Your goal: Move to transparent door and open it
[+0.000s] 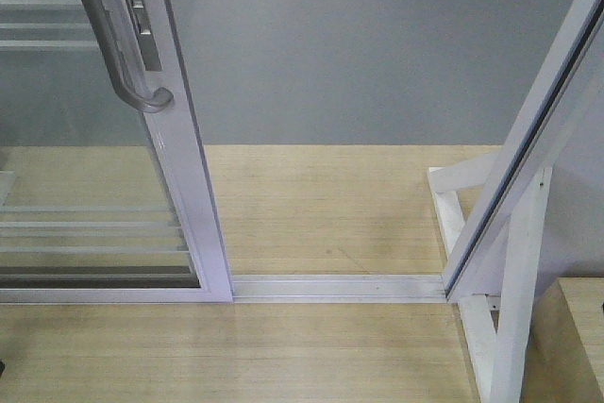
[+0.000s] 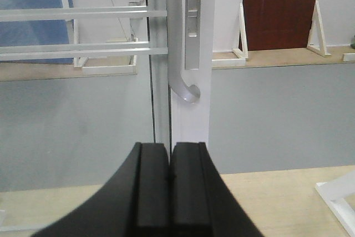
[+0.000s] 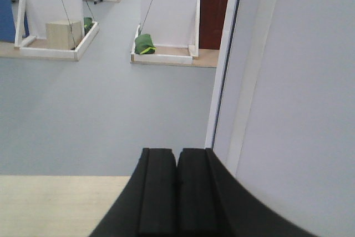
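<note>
- bottom centre of the left wrist view: the left gripper (image 2: 169, 190), black, its two pads pressed together with nothing between them.
- bottom centre of the right wrist view: the right gripper (image 3: 177, 192), pads likewise pressed together and empty.
- just above the left gripper in its view, apart from it, stands the white frame of the transparent door (image 2: 191, 115), with the grey curved pull handle (image 2: 180, 76) ending in a hook.
- in the front view the transparent door (image 1: 193, 186) fills the left side, its handle (image 1: 118, 54) at upper left, thin white bars behind the glass.
- a floor track (image 1: 340, 287) runs across the lower middle from the door's edge to a white frame post (image 1: 514, 167) at right; the gap between them is open, showing wooden flooring and grey floor beyond.
</note>
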### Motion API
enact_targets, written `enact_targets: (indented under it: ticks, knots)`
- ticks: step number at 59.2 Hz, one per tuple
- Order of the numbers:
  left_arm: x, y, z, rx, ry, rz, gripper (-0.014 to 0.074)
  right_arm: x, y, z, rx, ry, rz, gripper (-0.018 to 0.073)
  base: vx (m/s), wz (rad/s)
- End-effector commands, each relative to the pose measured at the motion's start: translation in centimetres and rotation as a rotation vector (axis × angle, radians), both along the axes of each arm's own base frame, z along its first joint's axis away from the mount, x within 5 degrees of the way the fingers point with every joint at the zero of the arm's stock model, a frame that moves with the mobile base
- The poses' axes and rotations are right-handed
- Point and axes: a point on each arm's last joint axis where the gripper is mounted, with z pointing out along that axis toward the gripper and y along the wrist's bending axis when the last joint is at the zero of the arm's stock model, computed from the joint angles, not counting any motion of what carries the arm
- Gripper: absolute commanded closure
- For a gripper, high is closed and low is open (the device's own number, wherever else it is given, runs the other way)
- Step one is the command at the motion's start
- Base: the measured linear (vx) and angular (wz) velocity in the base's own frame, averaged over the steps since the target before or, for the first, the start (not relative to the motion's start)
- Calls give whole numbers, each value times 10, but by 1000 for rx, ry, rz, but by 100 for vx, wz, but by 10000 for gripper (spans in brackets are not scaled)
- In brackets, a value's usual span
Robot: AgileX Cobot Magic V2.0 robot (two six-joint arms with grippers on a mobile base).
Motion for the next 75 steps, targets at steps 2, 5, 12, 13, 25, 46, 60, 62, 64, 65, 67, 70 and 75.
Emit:
enact_targets:
  ticks: [2, 5, 12, 13, 25, 46, 60, 62, 64, 65, 67, 70, 75]
  knots:
    - [1, 0, -2, -22, -64, -1, 603, -5, 0, -19, 11, -161, -5, 570, 0, 0]
    - [1, 0, -2, -22, -64, -1, 603, -8, 0, -34, 29, -150, -7, 570, 0, 0]
    - [1, 0, -2, -22, -63, -1, 603, -15, 1, -40, 33, -106, -10, 570, 0, 0]
    - [1, 0, -2, -22, -64, -1, 603, -14, 1, -40, 30, -99, -8, 570, 0, 0]
    - [1, 0, -2, -22, -63, -4, 603, -14, 1, -39, 51, -115, -7, 568, 0, 0]
    - [1, 0, -2, -22, -63, -4, 602, -14, 1, -41, 52, -90, -7, 568, 0, 0]
    - [1, 0, -2, -22, -63, -4, 602, -14, 1, -41, 52, -90, -7, 568, 0, 0]
    - [1, 0, -2, -22, -63, -4, 602, -14, 1, -41, 52, -90, -7, 568, 0, 0]
    - [1, 0, -2, -22, -63, -4, 602, -14, 1, -41, 52, -90, -7, 568, 0, 0]
    - [1, 0, -2, -22, -63, -4, 602, -14, 1, -41, 52, -90, -7, 568, 0, 0]
    - [1, 0, -2, -22, -63, -4, 602, -14, 1, -41, 52, -90, -7, 568, 0, 0]
    - [1, 0, -2, -22, -63, -4, 602, -14, 1, -41, 52, -90, -7, 568, 0, 0]
    - [1, 0, -2, -22, -63, -4, 602, -14, 1, -41, 52, -90, -7, 568, 0, 0]
